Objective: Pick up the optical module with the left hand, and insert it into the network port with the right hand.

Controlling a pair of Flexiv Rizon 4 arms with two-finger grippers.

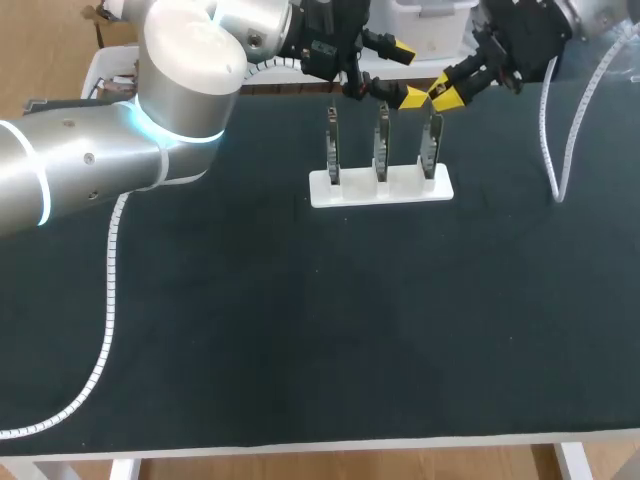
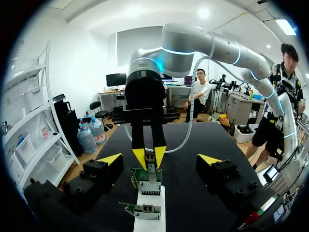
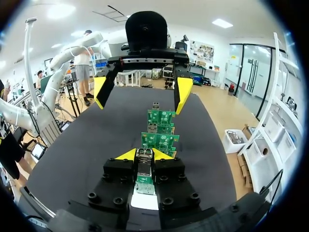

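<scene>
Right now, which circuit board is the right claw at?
The board at the white holder's right end: the right claw is at its top, and the other two stand clear of it.

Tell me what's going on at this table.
The right gripper is shut on the optical module, holding it at the top of the end board of three standing in a white stand. The left gripper hangs open close beside the right one, holding nothing. Whether the module is seated cannot be told.
</scene>
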